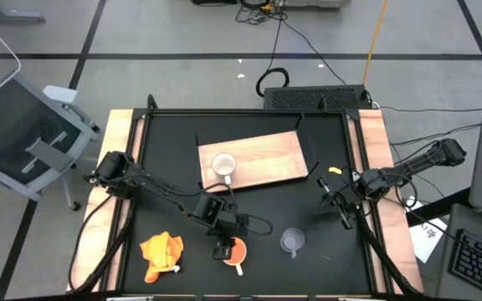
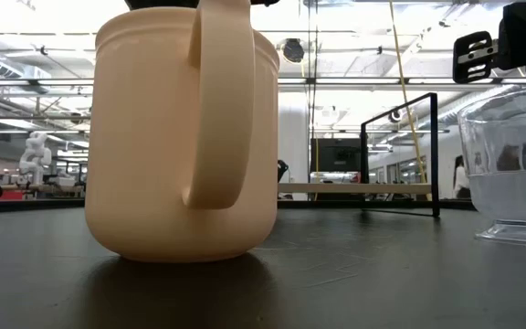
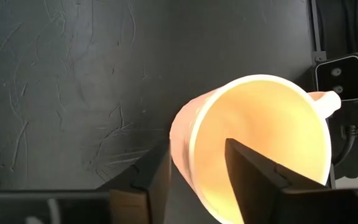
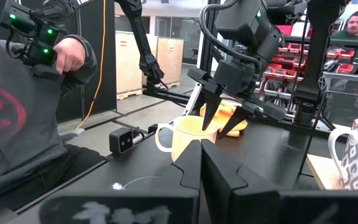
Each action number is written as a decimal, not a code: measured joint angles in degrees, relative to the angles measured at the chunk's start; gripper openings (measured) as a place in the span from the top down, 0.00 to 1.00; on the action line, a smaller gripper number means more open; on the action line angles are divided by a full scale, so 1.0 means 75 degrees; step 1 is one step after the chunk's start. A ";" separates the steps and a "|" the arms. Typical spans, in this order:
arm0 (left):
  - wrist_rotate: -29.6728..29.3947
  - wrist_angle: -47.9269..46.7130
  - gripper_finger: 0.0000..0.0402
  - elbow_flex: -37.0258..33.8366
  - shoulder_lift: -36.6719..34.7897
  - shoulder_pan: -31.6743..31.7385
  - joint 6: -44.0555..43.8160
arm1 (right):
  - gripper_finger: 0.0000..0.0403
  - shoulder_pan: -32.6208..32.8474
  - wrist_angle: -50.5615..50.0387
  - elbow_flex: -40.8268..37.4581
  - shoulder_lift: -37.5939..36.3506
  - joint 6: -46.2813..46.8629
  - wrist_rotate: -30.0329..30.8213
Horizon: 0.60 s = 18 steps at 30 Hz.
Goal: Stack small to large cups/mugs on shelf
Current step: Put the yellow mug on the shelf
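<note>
The yellow-orange cup (image 1: pixel 236 249) stands upright on the black table near its front edge, handle (image 2: pixel 215 100) toward the near side. My left gripper (image 1: pixel 224 247) hangs over it, open, pointing steeply down. One finger (image 3: pixel 260 171) is inside the cup and the other (image 3: pixel 151 180) outside its wall; I cannot tell whether they touch it. The white cup (image 1: pixel 224 165) stands on the shelf (image 1: pixel 266 159), a wooden board. The clear glass cup (image 1: pixel 291 242) stands on the table right of the yellow one. My right gripper (image 1: pixel 343 216) waits shut at the right, holding nothing.
An orange-yellow cloth (image 1: pixel 161 254) lies crumpled at the near left. A small black camera (image 3: pixel 340 78) sits at the near edge just beyond the cup's handle. A black frame (image 2: pixel 400 155) stands behind the board. A person's arm (image 4: pixel 36 112) shows beside the table.
</note>
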 joint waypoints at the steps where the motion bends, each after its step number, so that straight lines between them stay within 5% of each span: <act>1: 0.0000 0.0001 0.66 0.0000 0.0000 0.0000 -0.0005 | 1.00 0.0001 0.0000 0.0000 0.0000 0.0001 0.0000; 18: -0.0109 0.0076 0.75 0.0000 -0.0001 -0.0077 0.0108 | 1.00 0.0002 0.0000 0.0000 0.0000 0.0003 0.0000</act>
